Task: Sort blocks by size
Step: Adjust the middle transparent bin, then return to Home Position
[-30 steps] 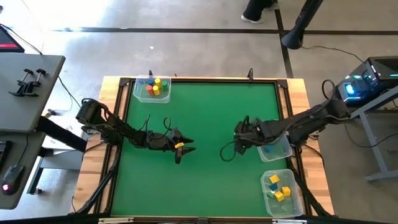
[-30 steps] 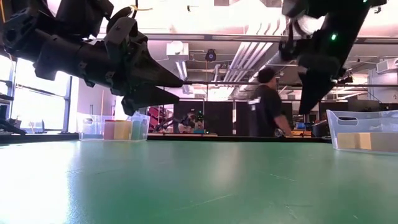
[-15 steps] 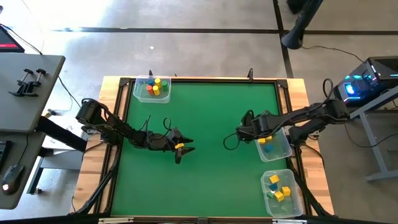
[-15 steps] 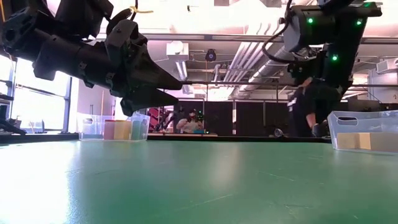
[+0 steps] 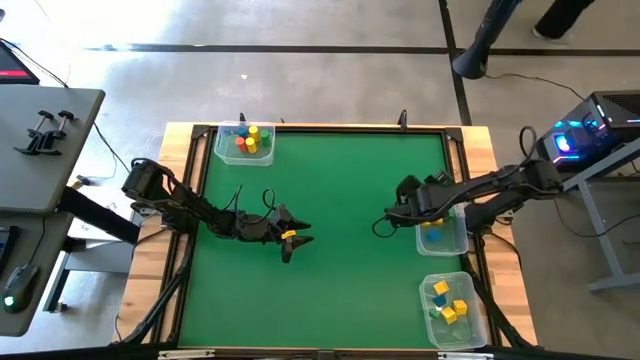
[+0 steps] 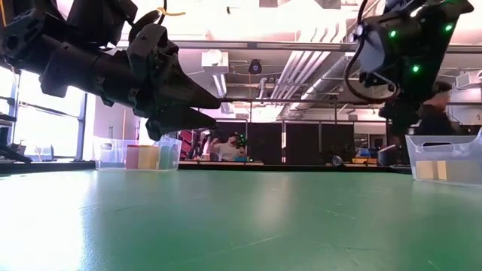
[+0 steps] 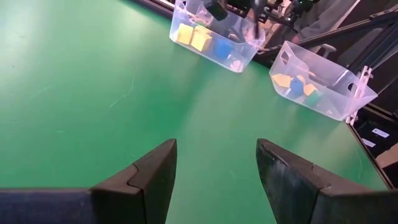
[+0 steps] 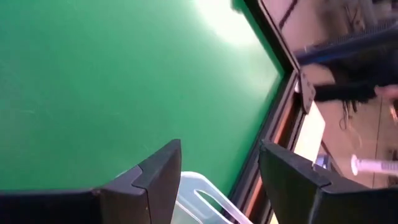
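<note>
Left gripper [image 5: 296, 238]: hangs above the green worktop [image 5: 330, 190] left of centre, off the mat in the low view; its jaws stand apart with nothing between them, and the left wrist view shows only bare green in the gap.
Right gripper [image 5: 388, 214]: raised at the inner rim of the middle tub [image 5: 443, 238] on the worktop's right edge; jaws apart and empty in the right wrist view, with the tub's clear rim just below them.
Blocks in the middle tub: a yellow and a blue block [image 5: 432, 238] lie in it; the left wrist view shows two yellow pieces and a blue one [image 7: 222, 48] there.
Blocks in the near-right tub [image 5: 452, 310]: several yellow blocks [image 5: 449, 312] with a blue one [image 5: 441, 298] among them, at the worktop's near right corner.
Blocks in the far-left tub [image 5: 243, 143]: red, yellow and green pieces [image 5: 247, 142] packed together at the far left corner of the worktop.
Worktop surface: no block lies loose on the mat.
Room: a person's legs [image 5: 560, 15] cross the floor beyond the far edge.
</note>
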`<act>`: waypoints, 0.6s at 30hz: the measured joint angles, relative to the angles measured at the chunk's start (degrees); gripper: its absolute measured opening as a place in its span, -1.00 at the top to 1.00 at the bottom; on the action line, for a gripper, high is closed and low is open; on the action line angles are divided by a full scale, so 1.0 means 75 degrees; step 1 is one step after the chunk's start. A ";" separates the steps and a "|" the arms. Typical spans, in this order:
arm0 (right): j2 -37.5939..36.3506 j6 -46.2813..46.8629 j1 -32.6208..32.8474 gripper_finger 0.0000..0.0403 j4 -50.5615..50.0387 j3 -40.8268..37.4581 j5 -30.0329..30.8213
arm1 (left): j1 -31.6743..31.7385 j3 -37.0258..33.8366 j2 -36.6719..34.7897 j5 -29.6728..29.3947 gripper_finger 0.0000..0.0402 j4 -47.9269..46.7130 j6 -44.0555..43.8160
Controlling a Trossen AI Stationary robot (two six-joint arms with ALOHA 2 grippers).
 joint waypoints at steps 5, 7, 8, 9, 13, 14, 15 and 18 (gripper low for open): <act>-0.0284 -0.0003 0.1000 -0.01 0.0209 0.0216 0.0214 | 0.0000 0.0000 0.0000 0.0000 -0.03 0.0000 -0.0006; -0.0534 -0.0189 0.1683 -0.01 0.0453 0.0240 0.0216 | -0.0008 0.0000 0.0000 -0.0001 -0.03 0.0000 -0.0009; -0.0696 -0.0475 0.2072 -0.01 0.0599 0.0211 0.0210 | -0.0015 0.0000 0.0000 0.0000 -0.03 -0.0002 -0.0009; -0.0899 -0.0744 0.2495 -0.01 0.0752 0.0137 0.0167 | -0.0025 0.0000 0.0000 0.0000 -0.03 -0.0003 -0.0005; -0.2110 -0.0112 0.3952 -0.01 0.0842 -0.0142 -0.0009 | -0.0070 0.0000 0.0000 -0.0009 -0.03 -0.0003 0.0003; -0.2519 0.0255 0.4281 -0.01 0.0881 -0.0271 0.0155 | -0.0070 0.0000 0.0000 -0.0012 -0.03 -0.0003 0.0006; -0.2952 0.0584 0.4571 -0.01 0.0993 -0.0443 0.0417 | -0.0070 0.0000 0.0000 -0.0011 -0.03 -0.0003 0.0006; -0.4463 0.0908 0.5123 -0.01 0.1782 -0.1229 0.1165 | -0.0055 -0.0002 0.0000 -0.0012 -0.03 0.0008 0.0083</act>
